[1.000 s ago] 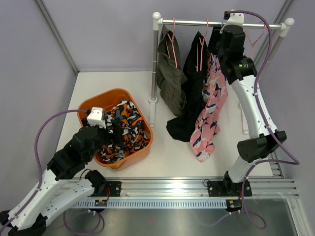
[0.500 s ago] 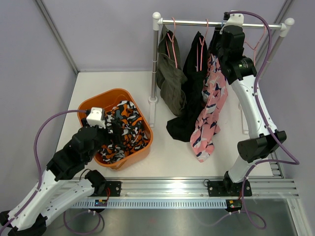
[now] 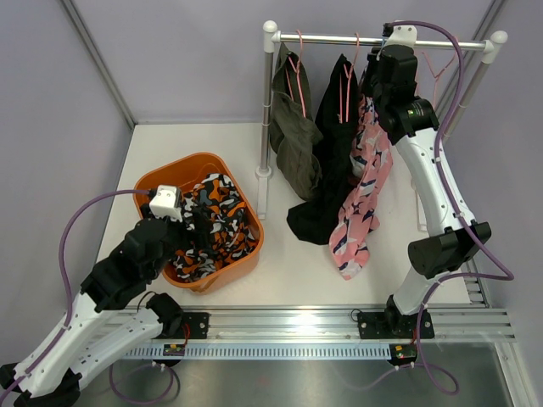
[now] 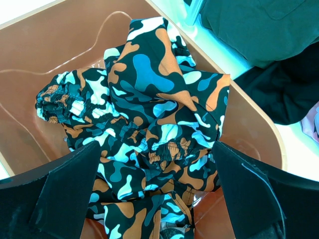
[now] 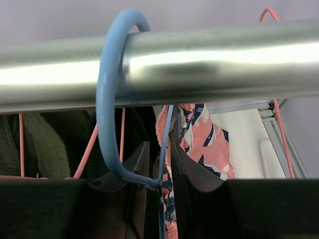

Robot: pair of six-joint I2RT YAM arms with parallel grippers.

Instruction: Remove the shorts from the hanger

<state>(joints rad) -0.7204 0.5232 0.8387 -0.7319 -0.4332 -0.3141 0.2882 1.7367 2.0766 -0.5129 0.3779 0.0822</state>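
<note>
Steel rail (image 5: 209,55) across the top, blue hanger (image 5: 106,99) hooked over, pink shorts (image 5: 204,144) dangling behind; right pincer (image 5: 159,149) nearly closed round the hanger neck, grip unclear; left pincer (image 4: 155,149) gapes over camouflage shorts (image 4: 149,94).

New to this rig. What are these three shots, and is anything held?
Two robot arms, bolted at the near edge of a table. The wide shot comes from a fixed camera above and behind them; the other two from cameras on each wrist. On the table: an orange basket and a rail. The camouflage shorts lie in the basket, the left gripper open above them, holding nothing. On the rail hang olive shorts, black shorts and pink shorts. The right gripper straddles the blue hanger at its neck; whether it grips is unclear.
</note>
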